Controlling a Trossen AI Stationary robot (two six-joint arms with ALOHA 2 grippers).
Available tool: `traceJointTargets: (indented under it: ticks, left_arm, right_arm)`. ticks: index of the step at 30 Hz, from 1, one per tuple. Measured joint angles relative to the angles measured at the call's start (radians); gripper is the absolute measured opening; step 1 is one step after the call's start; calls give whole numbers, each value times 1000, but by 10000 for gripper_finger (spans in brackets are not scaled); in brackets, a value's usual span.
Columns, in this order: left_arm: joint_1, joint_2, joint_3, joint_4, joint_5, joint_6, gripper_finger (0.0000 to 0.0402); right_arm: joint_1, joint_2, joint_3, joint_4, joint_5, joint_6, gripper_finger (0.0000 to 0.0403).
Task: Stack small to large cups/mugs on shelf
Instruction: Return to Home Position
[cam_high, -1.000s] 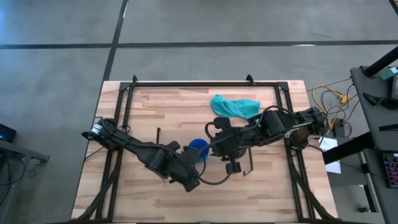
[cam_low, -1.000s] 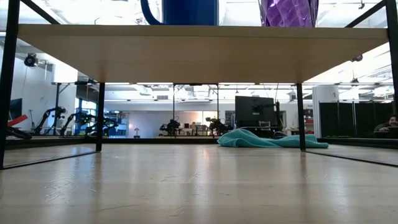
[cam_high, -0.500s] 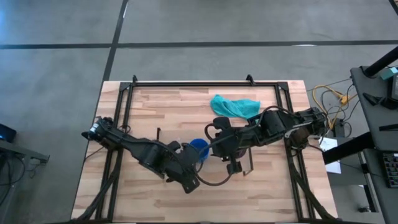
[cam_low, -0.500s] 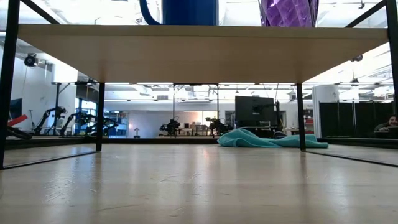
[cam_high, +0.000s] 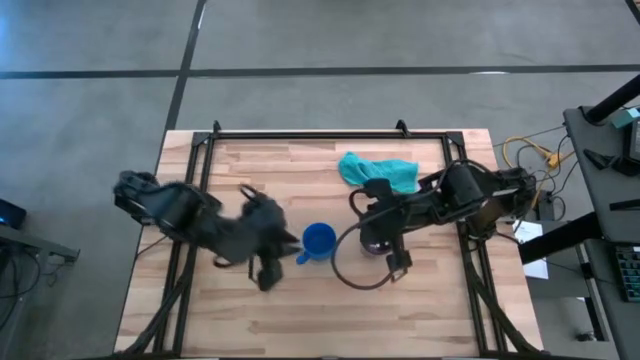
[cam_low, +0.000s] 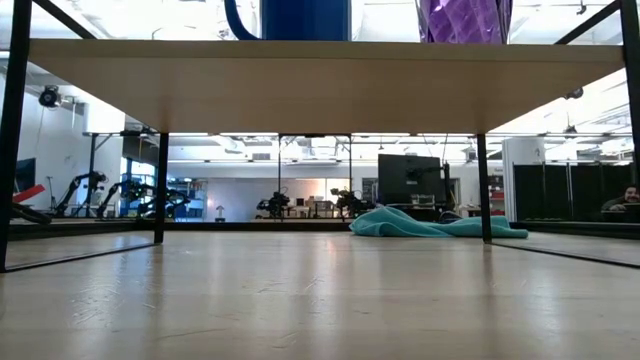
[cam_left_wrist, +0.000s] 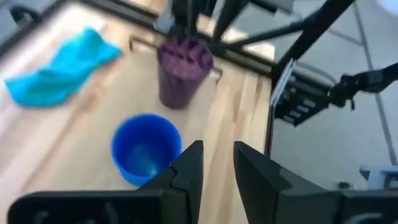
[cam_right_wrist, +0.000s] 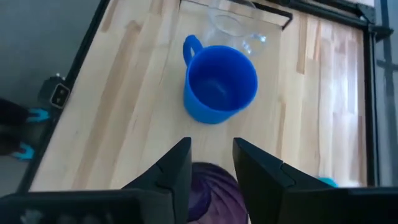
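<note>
Shelf (cam_low: 320, 85): light wood slab on thin black rod legs. All four views show the blue mug (cam_low: 305, 18) and ribbed purple cup (cam_low: 463, 20) standing on it.
Clear glass cup (cam_right_wrist: 233, 25): seen in the right wrist view only, just beside the mug, perhaps touching.
Left gripper (cam_left_wrist: 216, 155) and right gripper (cam_right_wrist: 211, 152): near the cups, jaws slightly spread, empty.

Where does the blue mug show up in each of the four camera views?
High view: the blue mug sits at the picture's centre.
Low view: only its base shows, at the top edge, on the shelf.
Left wrist view: the mug is nearer than the purple cup.
Right wrist view: the mug lies between purple cup and glass cup.
Shared landmark: the purple cup beside it.
</note>
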Motion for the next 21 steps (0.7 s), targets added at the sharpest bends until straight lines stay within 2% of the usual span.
traceJointTargets:
  ticks: [7, 12, 17, 21]
  left_arm:
    - [2, -143, -1, 5, -25, 114, 74]
    - [2, -229, -2, -16, -22, 141, 74]
    - [2, -309, -3, -73, -23, 180, 74]
    - [2, -372, -3, -81, -71, 185, 74]
  right_arm:
    - [0, -64, 0, -26, 0, 87, 99]
    - [5, -108, -1, -131, -1, 220, 93]
    - [5, -213, -8, -44, 1, 245, 91]
    - [12, -312, -8, 23, 49, 280, 93]
